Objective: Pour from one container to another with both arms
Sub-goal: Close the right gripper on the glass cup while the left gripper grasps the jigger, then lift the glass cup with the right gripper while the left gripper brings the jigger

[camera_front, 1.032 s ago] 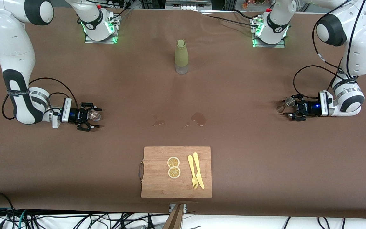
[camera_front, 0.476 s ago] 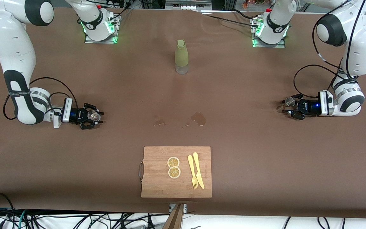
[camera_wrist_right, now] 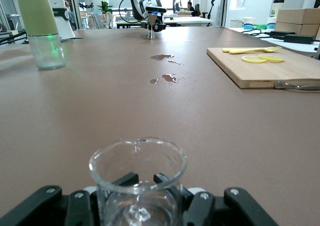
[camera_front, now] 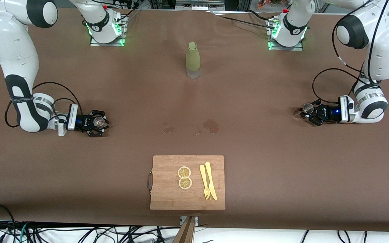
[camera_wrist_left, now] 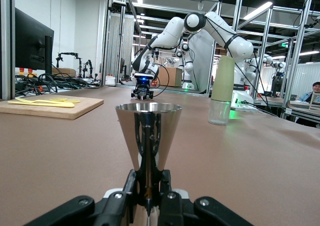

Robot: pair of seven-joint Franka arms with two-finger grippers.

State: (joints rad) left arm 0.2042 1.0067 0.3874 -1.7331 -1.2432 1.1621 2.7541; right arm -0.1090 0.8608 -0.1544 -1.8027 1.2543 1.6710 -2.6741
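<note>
Two tools gripped vessels on the brown bench (camera_front: 248, 141): left tool (camera_front: 307, 113) clamped a conical steel jigger (camera_wrist_left: 148, 136), right tool (camera_front: 98, 126) a clear glass beaker (camera_wrist_right: 137, 178).

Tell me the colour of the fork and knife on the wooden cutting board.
Pale yellow fork and knife; clearest in the front view.
</note>
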